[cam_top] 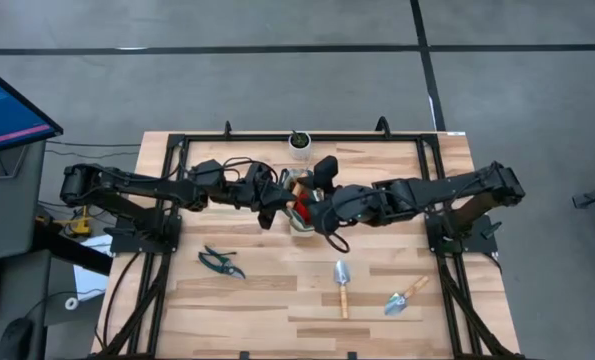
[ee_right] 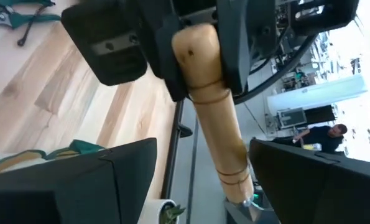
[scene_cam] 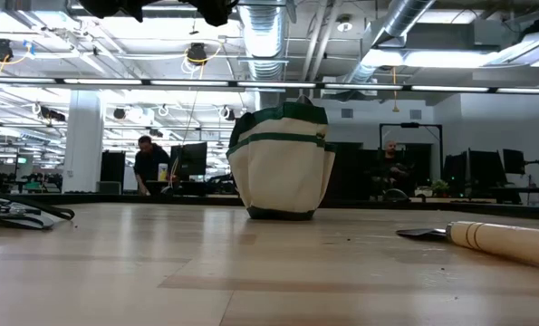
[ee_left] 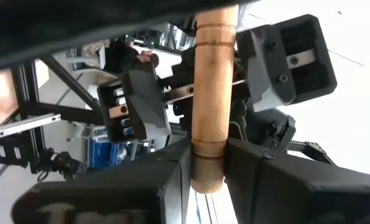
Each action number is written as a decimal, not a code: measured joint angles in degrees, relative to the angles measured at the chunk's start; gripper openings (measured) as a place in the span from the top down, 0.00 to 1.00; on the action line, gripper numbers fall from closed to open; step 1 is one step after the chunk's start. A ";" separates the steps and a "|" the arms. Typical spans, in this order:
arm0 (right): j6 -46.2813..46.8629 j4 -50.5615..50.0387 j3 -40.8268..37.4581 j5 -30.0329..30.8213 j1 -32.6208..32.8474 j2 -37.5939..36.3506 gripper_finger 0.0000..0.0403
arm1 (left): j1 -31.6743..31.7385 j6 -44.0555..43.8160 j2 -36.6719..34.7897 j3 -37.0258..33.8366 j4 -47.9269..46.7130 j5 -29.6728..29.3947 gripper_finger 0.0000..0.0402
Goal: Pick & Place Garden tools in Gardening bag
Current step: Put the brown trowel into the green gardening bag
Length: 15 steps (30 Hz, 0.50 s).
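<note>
Clamped on the end of a smooth, round wooden trowel handle (ee_left: 211, 93) ringed with fine turned grooves, the left gripper (ee_left: 208, 165) hangs over the gardening bag (scene_cam: 281, 163), a squat cream fabric tote with dark green trim near the table's (cam_top: 277, 300) back middle. Facing it, the right gripper (ee_right: 191, 180) stands spread wide, its fingers either side of that handle without touching. Pruning shears (cam_top: 221, 262) and two silver-bladed trowels (cam_top: 342, 286) (cam_top: 405, 296) lie apart on the pale planks.

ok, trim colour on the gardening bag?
Dark green on the cream gardening bag; the low view shows it best.
</note>
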 joint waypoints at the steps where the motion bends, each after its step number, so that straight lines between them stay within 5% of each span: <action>1: 0.18 0.00 0.00 -0.21 -0.16 0.00 0.38 | 0.00 -0.10 0.00 0.00 0.00 0.00 0.87; 15: 0.21 1.27 0.00 -0.28 -2.17 0.00 0.43 | -2.54 -4.24 0.00 0.00 -0.09 -4.25 0.87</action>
